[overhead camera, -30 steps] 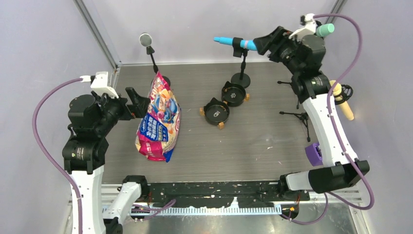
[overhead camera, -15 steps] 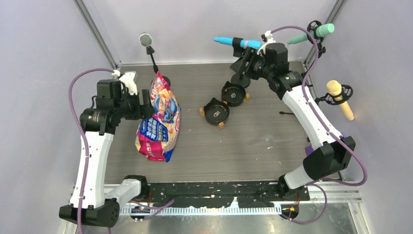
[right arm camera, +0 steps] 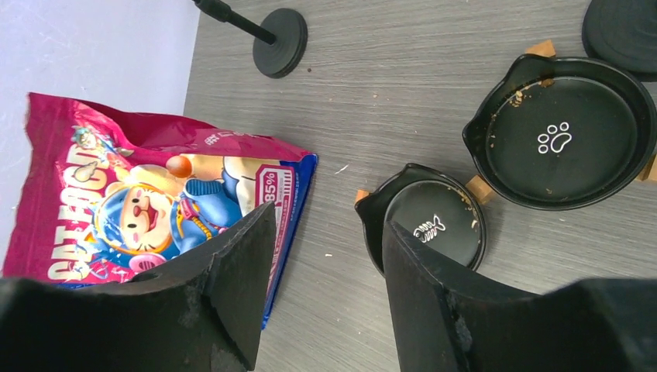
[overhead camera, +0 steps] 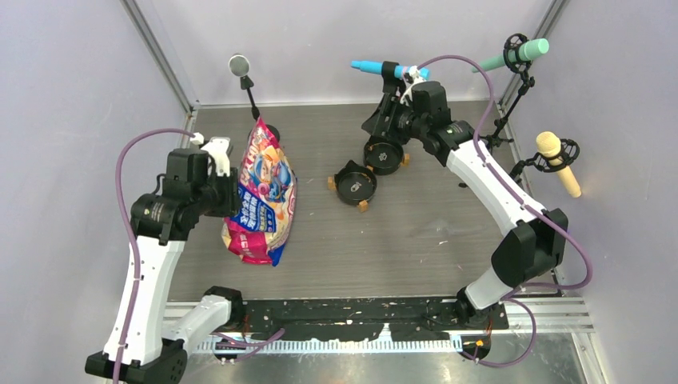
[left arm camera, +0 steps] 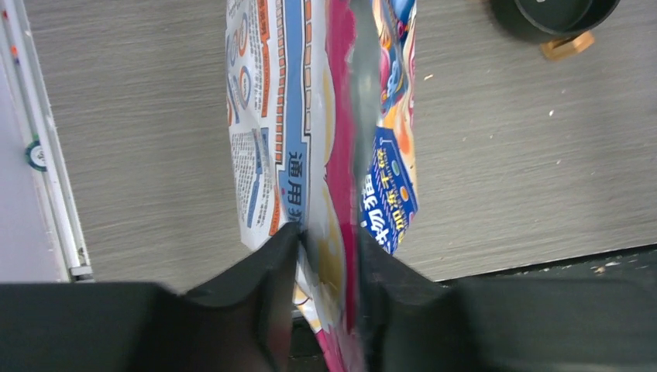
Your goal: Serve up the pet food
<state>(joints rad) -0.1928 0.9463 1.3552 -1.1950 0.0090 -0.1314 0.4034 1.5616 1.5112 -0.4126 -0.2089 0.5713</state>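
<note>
Left jaws: pinching pet food bag (left arm camera: 263,116) side edge, to lift for pouring.
Right jaws: spread, empty, above bowls (right arm camera: 434,225), likely to help with the bag.

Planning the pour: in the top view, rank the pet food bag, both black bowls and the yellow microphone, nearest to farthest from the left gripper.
1. pet food bag, in the left gripper.
2. front bowl, centre.
3. back bowl, behind it.
4. yellow microphone, far right.
</note>
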